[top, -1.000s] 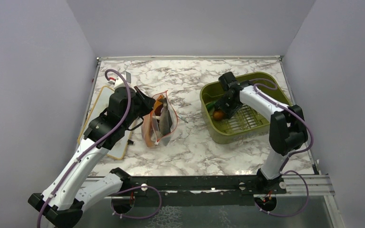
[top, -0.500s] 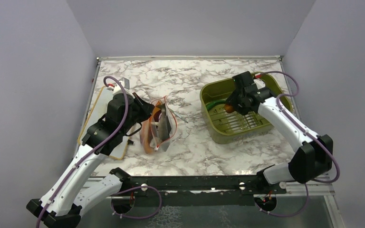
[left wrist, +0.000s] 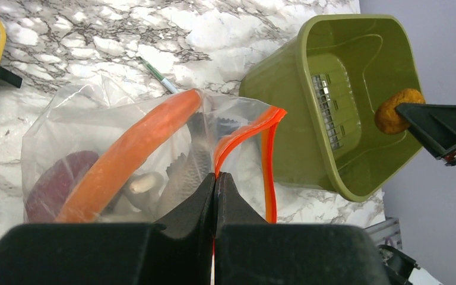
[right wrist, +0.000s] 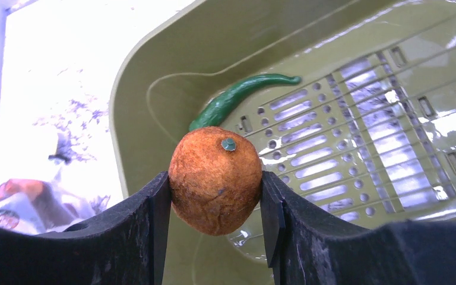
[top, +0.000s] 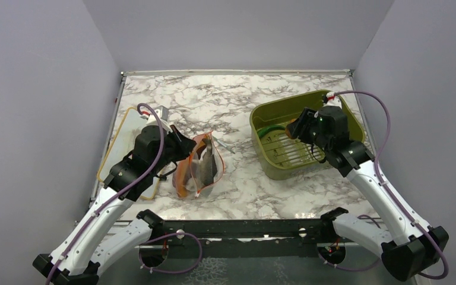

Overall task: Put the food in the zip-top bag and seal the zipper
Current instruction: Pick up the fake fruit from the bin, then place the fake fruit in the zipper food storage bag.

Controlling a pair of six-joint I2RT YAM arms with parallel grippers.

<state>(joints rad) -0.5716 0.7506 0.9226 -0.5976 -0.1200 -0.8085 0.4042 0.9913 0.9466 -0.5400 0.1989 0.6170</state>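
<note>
A: So why is the left end effector (left wrist: 215, 180) pinched shut on the zipper (left wrist: 247, 132)?
B: It holds the zip-top bag (left wrist: 89, 127), centre-left on the table (top: 243, 181), with its mouth lifted open.
A: And the right end effector (right wrist: 215, 178)?
B: Clamped on the small round orange piece (right wrist: 214, 193) above the olive tub (right wrist: 148, 83), upper right, probably for carrying to the bag; a green bit (right wrist: 231, 98) lies in the tub.

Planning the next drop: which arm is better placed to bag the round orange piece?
Right. The right gripper grips the orange piece over the tub; the left gripper is shut on the zipper, holding the bag.
</note>
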